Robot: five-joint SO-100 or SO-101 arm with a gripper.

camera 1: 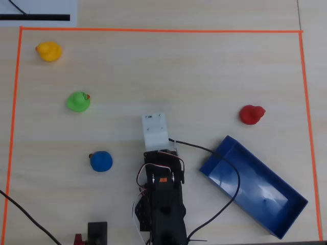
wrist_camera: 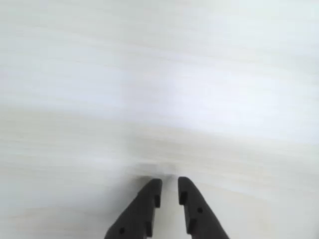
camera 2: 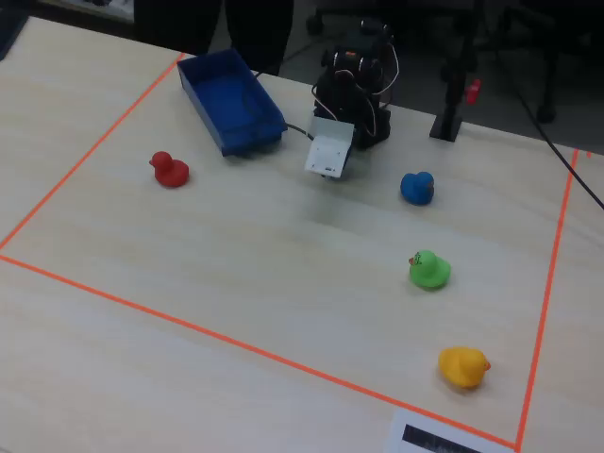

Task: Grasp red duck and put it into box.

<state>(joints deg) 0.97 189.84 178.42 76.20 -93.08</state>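
Observation:
The red duck [camera 1: 251, 114] stands on the light wooden table, right of the arm in the overhead view and far left in the fixed view [camera 2: 170, 170]. The blue box [camera 1: 255, 189] lies empty, set diagonally, just below the duck in the overhead view; it also shows in the fixed view [camera 2: 226, 99]. My arm is folded at the table's edge, its white wrist block [camera 1: 155, 130] pointing at the table centre. My gripper [wrist_camera: 169, 185] is empty, its dark fingers drawn together with a narrow slit, above bare table. The duck is out of the wrist view.
A blue duck [camera 1: 101, 161], a green duck [camera 1: 78, 101] and a yellow duck [camera 1: 49, 51] stand left of the arm in the overhead view. Orange tape [camera 1: 153, 30] frames the work area. A black cable [camera 1: 232, 168] runs past the box's near corner.

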